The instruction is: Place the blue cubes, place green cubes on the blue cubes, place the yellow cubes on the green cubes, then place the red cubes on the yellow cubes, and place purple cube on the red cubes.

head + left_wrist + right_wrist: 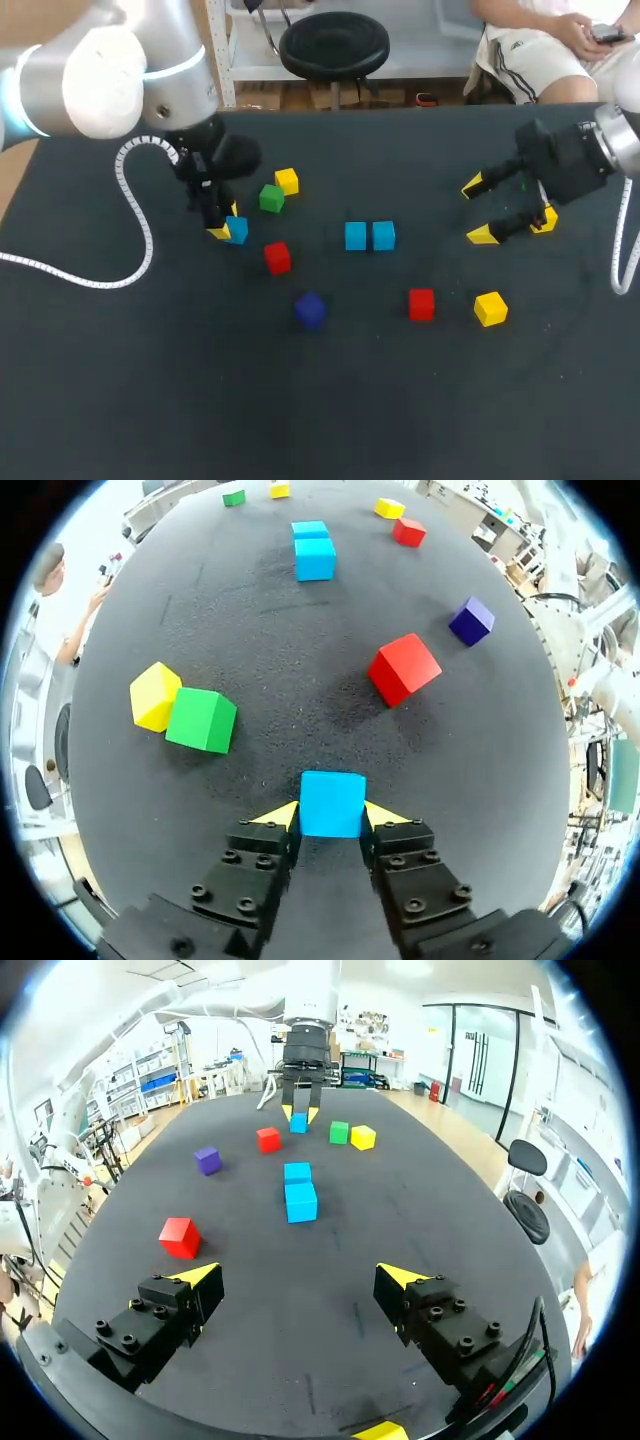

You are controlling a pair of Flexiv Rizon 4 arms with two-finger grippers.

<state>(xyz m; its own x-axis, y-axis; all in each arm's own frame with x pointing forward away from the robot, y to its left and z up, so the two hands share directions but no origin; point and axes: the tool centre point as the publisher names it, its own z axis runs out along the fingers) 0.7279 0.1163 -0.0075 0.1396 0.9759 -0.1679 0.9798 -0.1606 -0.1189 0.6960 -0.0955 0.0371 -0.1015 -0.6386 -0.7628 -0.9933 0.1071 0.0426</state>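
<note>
1. Dark matte table [150,400] fills the head view, and every cube face on it shows plain colour. The left gripper [226,222] is clamped on a small solid blue cube [238,230]. Just beyond it sit a solid green cube [271,198] and a solid yellow cube [287,181]. A solid red cube [277,257] lies close by, on the robot's side. At mid-table, a pair of blue cubes [356,236] stands side by side, a small gap between them. A dark purple cube [310,309] sits nearer the robot, with a second red cube [421,304] and a second yellow cube [490,308] to its right. The right gripper [478,210] hangs over the table's right side, fingers spread wide. A white ribbed cable [135,240] loops beside the left arm.

2. Left wrist view now: both yellow tips press the blue cube [332,795] from two sides, a firm grasp. Ahead, the green cube [202,720] touches the yellow cube [155,695]. The red cube [403,668] sits on the other side, with the purple cube [471,621] beyond it. Farther ahead is the pair of blue cubes [315,558]. At the far end sit a second green cube [234,497] and a third yellow cube [279,490].

3. Right wrist view: the right gripper [300,1278] is released, jaws wide. The pair of blue cubes [301,1201] lies straight ahead, and the second red cube [180,1237] is just ahead of one finger. At the far end, the left gripper [298,1112] holds its blue cube [298,1123]. The third yellow cube [380,1430] peeks out under the right gripper.
</note>
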